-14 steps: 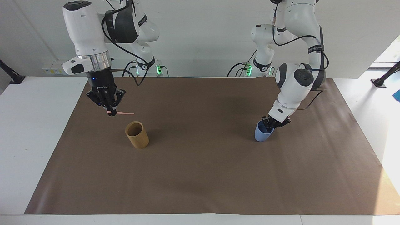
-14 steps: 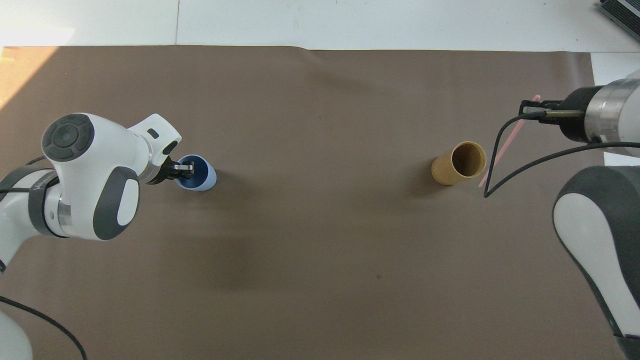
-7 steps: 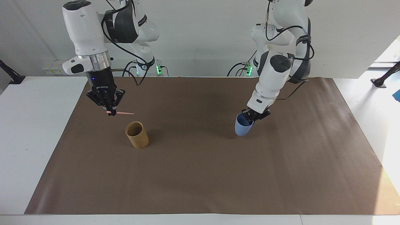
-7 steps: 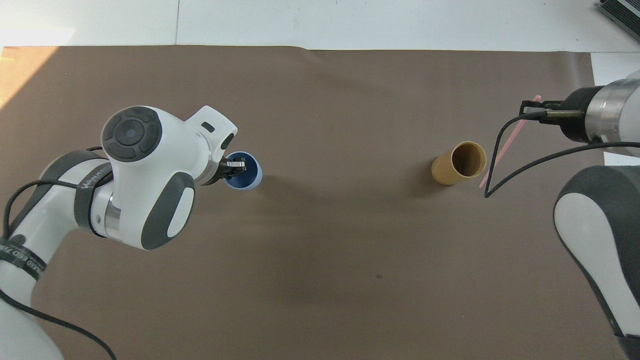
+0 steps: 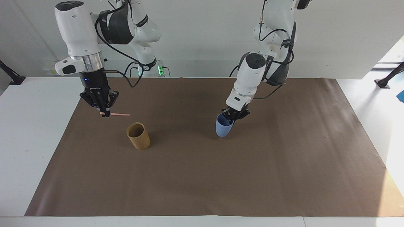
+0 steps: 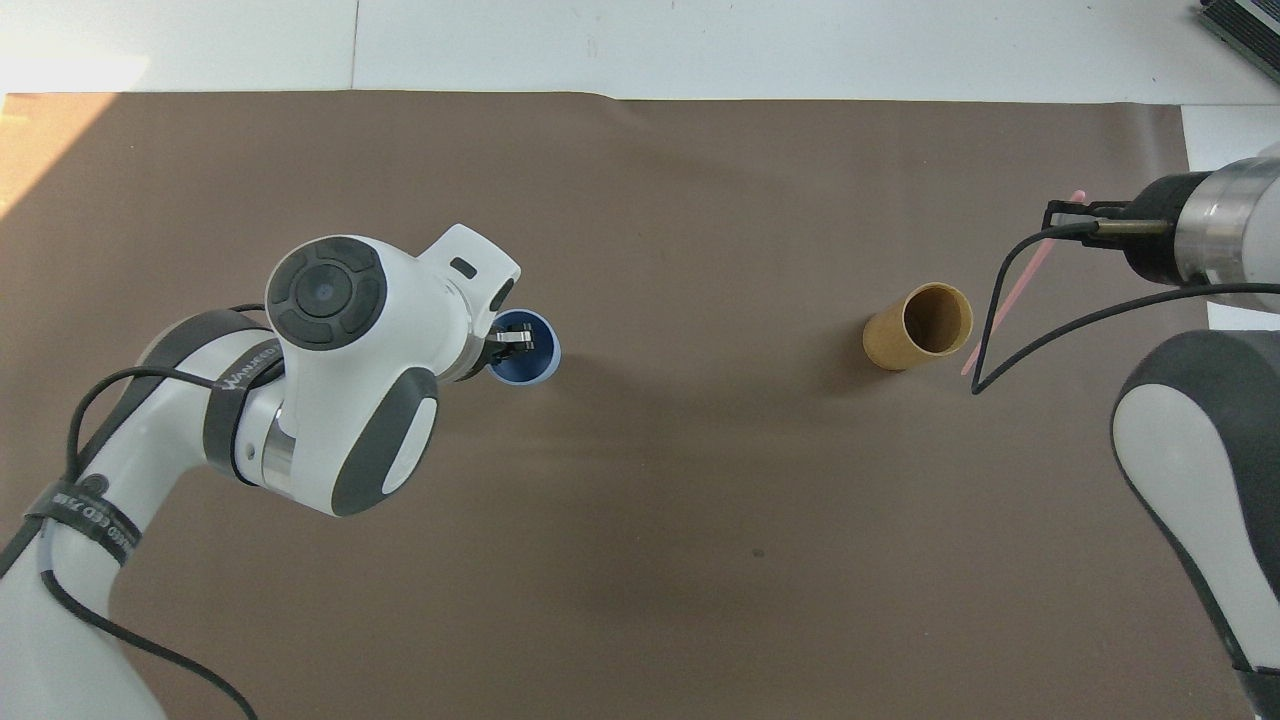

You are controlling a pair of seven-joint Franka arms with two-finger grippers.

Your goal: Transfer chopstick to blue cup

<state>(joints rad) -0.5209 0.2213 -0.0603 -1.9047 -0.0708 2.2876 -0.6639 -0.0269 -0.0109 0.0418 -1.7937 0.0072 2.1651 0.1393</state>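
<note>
My right gripper [image 5: 105, 114] [image 6: 1062, 213] is shut on one end of the pale pink chopstick [image 5: 120, 114] [image 6: 1030, 265]. It holds the chopstick roughly level over the brown paper, beside the tan cup [image 5: 138, 136] [image 6: 920, 325]. The light-blue cup [image 5: 223, 126] [image 6: 528, 352] hangs tilted from my left gripper [image 5: 233, 118] [image 6: 512, 341], which is shut on its rim, one finger inside. I cannot tell whether the cup's base touches the paper. The blue cup is near the table's middle.
Brown paper [image 5: 202, 176] [image 6: 700, 500] covers most of the white table. The tan cup stands upright on it toward the right arm's end. The left arm's large wrist [image 6: 340, 400] hides the paper beside the blue cup in the overhead view.
My left gripper has carried the blue cup from the left arm's end toward the table's middle and the tan cup. My right gripper with the chopstick has shifted slightly away from the tan cup.
</note>
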